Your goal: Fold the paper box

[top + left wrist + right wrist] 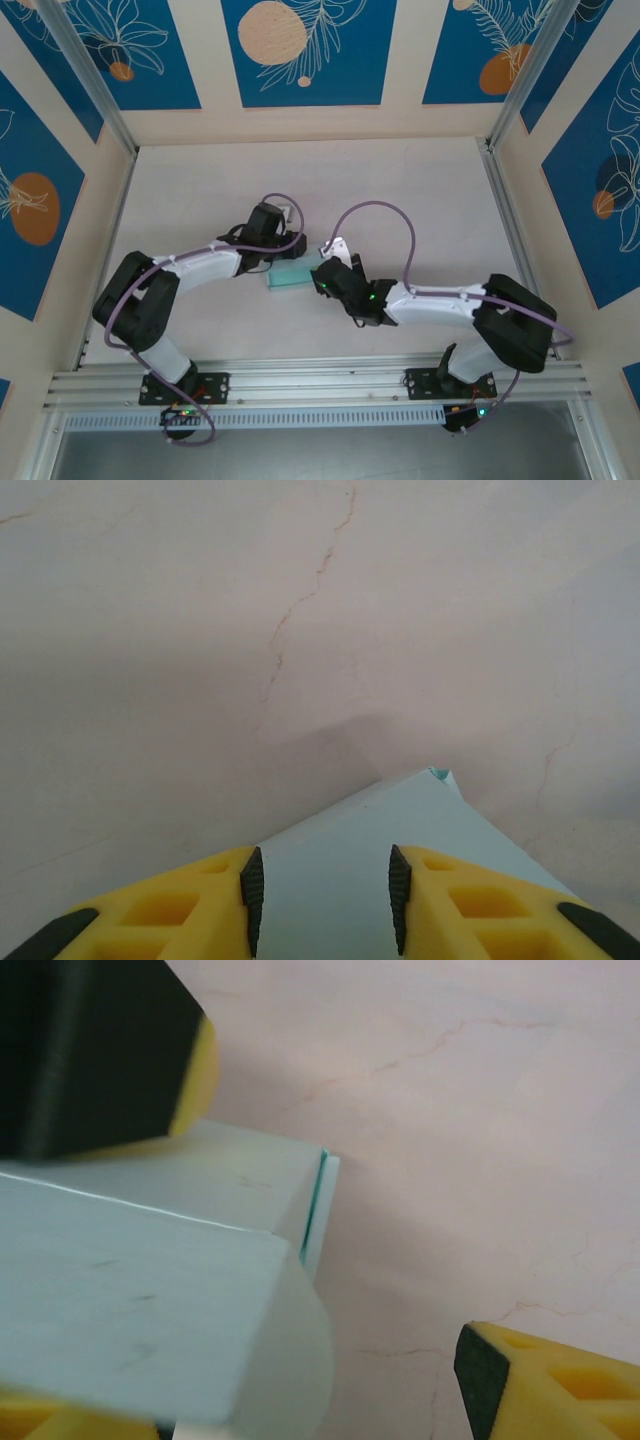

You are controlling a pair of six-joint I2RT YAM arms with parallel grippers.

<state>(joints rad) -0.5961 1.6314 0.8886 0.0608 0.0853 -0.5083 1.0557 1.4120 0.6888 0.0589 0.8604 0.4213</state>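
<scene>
A paper box (291, 277) of pale light-blue thin card lies near the middle of the table, between the two grippers. From above it reads as a small flat rectangle. In the right wrist view its matte panels meet at a crisp fold, faint grey scuffs mark the card, and a thin teal line runs down one cut edge, where a narrow flap sits just behind the front panel. In the left wrist view one pointed corner of the card juts forward over the table.

The left gripper (325, 895) is over the far part of the box. Its yellow honeycomb-moulded fingers (180, 910) with black ribbed pads stand apart, and blue card fills the gap between them and runs on beneath the right-hand finger. The right gripper (260, 1390) is spread wide. One yellow finger is well clear of the box at lower right, and the other is mostly hidden under the card. A black finger with a yellow face, of the left gripper, touches the box's upper panel.

The table (420, 190) is smooth, pale pinkish-white, with thin brown marble veins. Purple cables (385, 215) loop over the white and black arms. Aluminium rails (320, 385) run along the near edge. Cream walls (400, 60) enclose the table, set with blue panels bearing white leaf outlines and orange discs.
</scene>
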